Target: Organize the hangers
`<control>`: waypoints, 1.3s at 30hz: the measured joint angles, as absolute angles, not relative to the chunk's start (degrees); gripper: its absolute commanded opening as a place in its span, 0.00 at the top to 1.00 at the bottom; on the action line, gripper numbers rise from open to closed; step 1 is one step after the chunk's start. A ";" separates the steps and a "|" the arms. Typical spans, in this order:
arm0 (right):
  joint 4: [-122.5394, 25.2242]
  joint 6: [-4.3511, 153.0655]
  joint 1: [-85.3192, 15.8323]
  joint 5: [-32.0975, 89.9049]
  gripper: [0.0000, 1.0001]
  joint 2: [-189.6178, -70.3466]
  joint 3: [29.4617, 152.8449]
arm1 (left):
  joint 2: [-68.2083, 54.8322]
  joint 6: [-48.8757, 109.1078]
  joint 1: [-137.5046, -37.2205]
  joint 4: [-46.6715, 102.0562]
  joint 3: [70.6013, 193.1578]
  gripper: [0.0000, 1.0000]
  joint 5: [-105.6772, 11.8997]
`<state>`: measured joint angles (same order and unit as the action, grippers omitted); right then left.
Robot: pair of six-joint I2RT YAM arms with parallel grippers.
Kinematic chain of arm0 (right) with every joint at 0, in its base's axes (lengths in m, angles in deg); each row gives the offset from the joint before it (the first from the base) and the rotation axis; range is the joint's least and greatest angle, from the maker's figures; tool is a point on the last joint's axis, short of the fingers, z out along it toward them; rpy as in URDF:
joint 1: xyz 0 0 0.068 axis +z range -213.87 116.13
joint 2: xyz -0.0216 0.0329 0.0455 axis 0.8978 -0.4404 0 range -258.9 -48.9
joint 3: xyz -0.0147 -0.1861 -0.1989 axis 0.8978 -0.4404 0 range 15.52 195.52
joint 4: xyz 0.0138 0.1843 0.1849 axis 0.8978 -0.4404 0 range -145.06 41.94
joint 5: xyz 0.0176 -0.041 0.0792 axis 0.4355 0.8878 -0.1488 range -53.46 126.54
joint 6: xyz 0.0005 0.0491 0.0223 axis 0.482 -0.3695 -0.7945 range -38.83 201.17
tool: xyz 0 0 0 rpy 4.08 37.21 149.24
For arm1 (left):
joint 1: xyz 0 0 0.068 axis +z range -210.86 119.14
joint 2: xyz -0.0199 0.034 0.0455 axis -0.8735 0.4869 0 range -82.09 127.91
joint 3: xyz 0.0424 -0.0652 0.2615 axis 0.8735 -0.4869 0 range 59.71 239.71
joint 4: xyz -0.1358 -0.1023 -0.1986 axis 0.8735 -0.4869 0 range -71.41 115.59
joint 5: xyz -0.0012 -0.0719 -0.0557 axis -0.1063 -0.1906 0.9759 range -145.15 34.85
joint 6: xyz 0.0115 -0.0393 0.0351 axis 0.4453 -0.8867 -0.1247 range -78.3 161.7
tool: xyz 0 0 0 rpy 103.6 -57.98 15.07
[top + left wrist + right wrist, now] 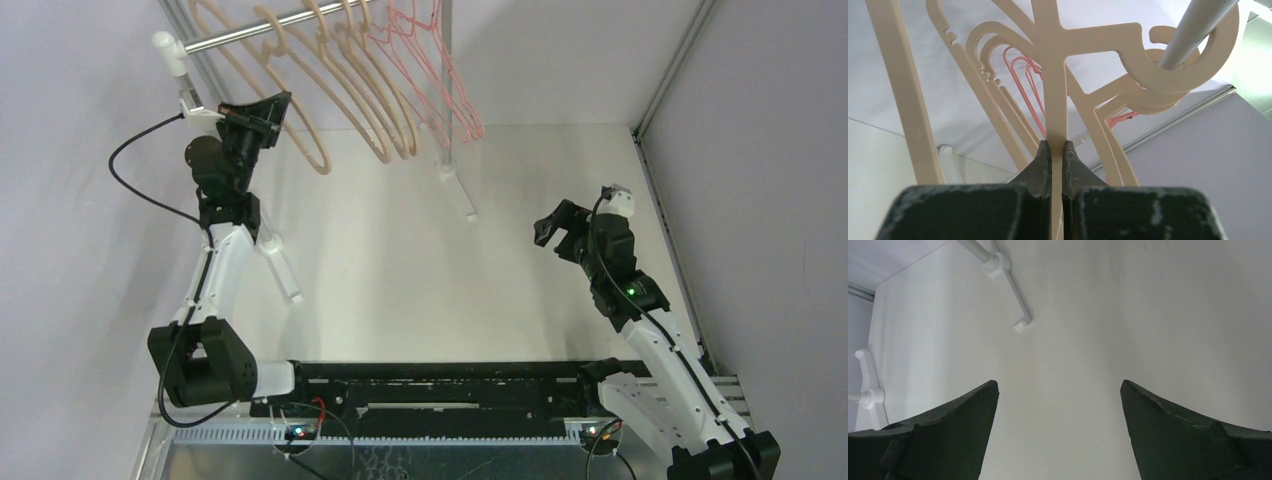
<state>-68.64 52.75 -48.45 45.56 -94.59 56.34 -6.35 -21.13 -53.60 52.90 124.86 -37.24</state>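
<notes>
Beige hanger [1055, 75] clamped between left fingers [1040, 165]; right fingers [948, 430] wide apart, empty.

We look down on a white table [400, 270] boxed in by pale walls: a lilac-grey left wall [70, 120], a matching right wall [770, 150] and a whiter back wall [560, 50]. Metal trim [667, 70] lines the right rear corner. A silver rail [238, 33] crosses the upper left, ending at a white post [172, 58]. Two white feet [458, 195] rest on the table. The light is soft and even, and the shadows are faint.
</notes>
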 measured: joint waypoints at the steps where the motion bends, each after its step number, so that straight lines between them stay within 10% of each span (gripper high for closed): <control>1: -68.73 52.75 -48.45 45.58 0.00 -94.59 56.34 | -6.13 -21.24 -53.60 53.27 124.86 1.00 -37.30; 6: -68.88 52.73 -48.38 45.63 0.00 -94.59 56.34 | -5.91 -19.58 -53.60 52.88 124.86 0.62 -37.46; 8: -68.88 52.73 -48.34 45.71 0.00 -94.59 56.34 | -5.91 -17.79 -53.60 51.57 125.01 0.21 -37.48; 11: -68.90 52.73 -48.19 45.87 0.00 -94.62 56.34 | -5.91 -14.31 -53.55 47.81 125.10 0.01 -37.19; 39: -63.81 56.48 -40.19 48.14 0.00 -99.34 56.12 | -18.50 13.60 -73.75 34.12 93.64 0.00 -52.01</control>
